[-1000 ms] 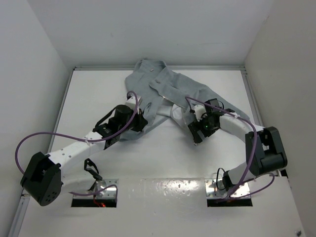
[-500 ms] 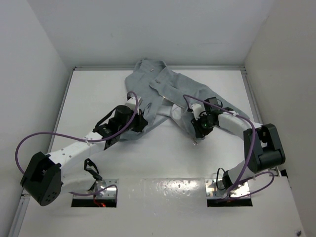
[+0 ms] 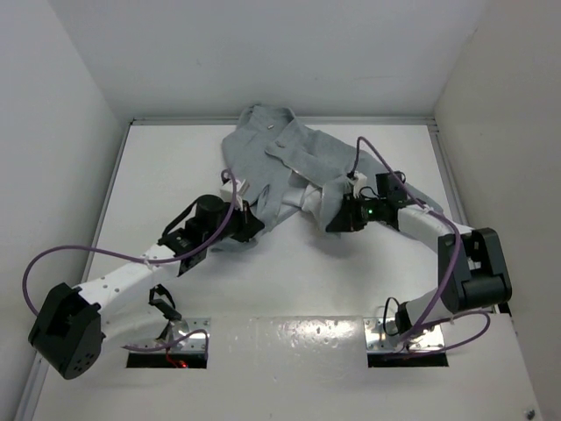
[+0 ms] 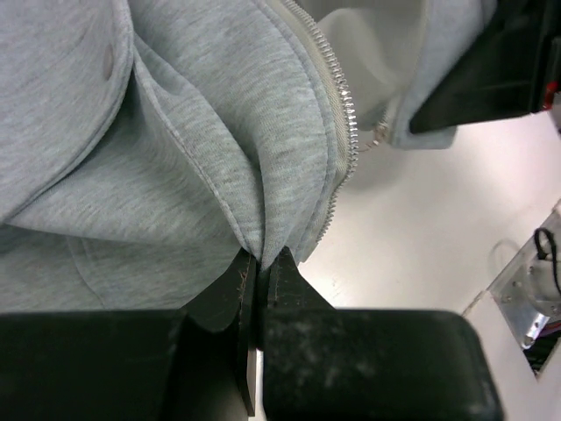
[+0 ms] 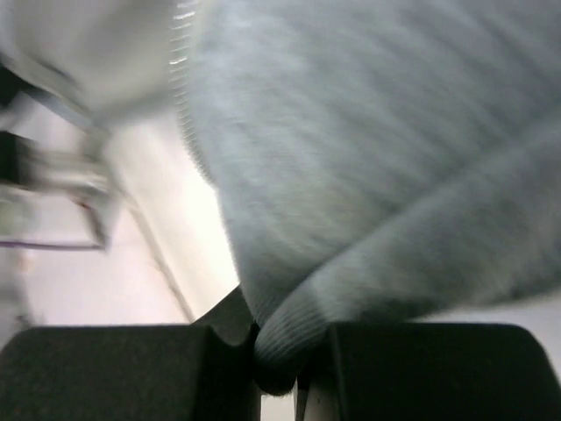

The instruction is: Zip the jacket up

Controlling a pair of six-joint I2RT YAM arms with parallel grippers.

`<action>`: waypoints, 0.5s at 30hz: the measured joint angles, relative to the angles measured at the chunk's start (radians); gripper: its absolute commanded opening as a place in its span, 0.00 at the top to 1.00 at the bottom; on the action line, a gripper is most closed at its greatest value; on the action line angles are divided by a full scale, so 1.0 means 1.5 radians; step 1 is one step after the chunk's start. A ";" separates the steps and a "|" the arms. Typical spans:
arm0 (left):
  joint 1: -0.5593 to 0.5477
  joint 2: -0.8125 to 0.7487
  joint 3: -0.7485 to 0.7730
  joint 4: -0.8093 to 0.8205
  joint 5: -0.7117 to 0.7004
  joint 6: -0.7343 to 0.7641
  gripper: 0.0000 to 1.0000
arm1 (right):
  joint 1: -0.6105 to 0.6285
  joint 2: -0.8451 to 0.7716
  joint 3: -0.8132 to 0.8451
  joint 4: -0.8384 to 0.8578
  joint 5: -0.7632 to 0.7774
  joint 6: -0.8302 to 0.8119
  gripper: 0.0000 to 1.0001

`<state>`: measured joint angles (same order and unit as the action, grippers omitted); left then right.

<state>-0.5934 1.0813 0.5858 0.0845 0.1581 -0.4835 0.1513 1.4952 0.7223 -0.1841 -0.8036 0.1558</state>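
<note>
— Grey fleece was what we saw first: the jacket [image 3: 279,156] lay crumpled at the far middle of the white table [image 3: 166,167], collar toward the back wall, front open over a pale lining [image 3: 302,200].

— And on our left?

— The left gripper [image 3: 247,221] sat at the jacket's near-left hem. Through the left wrist camera we saw its fingers [image 4: 287,279] pressed together on a fold of the fabric edge, with only cloth between them.

— Did we see the zip there?

— We did. A row of zipper teeth [image 4: 340,101] ran along the front edge just beside that pinch. A small metal slider [image 4: 379,133], as far as we could tell, hung at the corner of the other edge, over bare table.

— And the middle?

— Between the two grippers the lining showed, and the two front edges lay apart.

— Then the right?

— The right gripper [image 3: 337,216] was at the jacket's right front panel, near the middle of the table. Its wrist view was blurred, but we could make out a thick rolled hem nipped between its dark fingers [image 5: 223,323]. A purple cable [image 3: 364,153] arched over that arm.
</note>
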 measured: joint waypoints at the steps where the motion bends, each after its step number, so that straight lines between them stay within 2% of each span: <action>1: 0.000 -0.009 -0.002 0.001 0.003 -0.001 1.00 | 0.000 0.001 -0.006 0.054 -0.026 0.049 1.00; 4: 0.000 -0.029 -0.003 0.013 0.007 -0.010 1.00 | 0.007 0.010 -0.015 0.243 -0.099 0.216 1.00; 8: 0.000 -0.035 -0.004 0.045 0.016 -0.031 1.00 | 0.015 0.048 -0.016 0.451 -0.144 0.396 1.00; 11: 0.000 -0.019 -0.004 0.074 0.020 -0.053 1.00 | 0.021 0.062 -0.018 0.546 -0.162 0.483 1.00; 15: 0.000 0.008 -0.004 0.104 0.014 -0.073 1.00 | 0.037 0.061 -0.029 0.639 -0.193 0.542 1.00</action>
<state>-0.5938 1.0935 0.5804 0.2409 0.1791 -0.5926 0.2070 1.5867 0.6788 0.7738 -1.0935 0.9691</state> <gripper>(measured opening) 0.067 0.081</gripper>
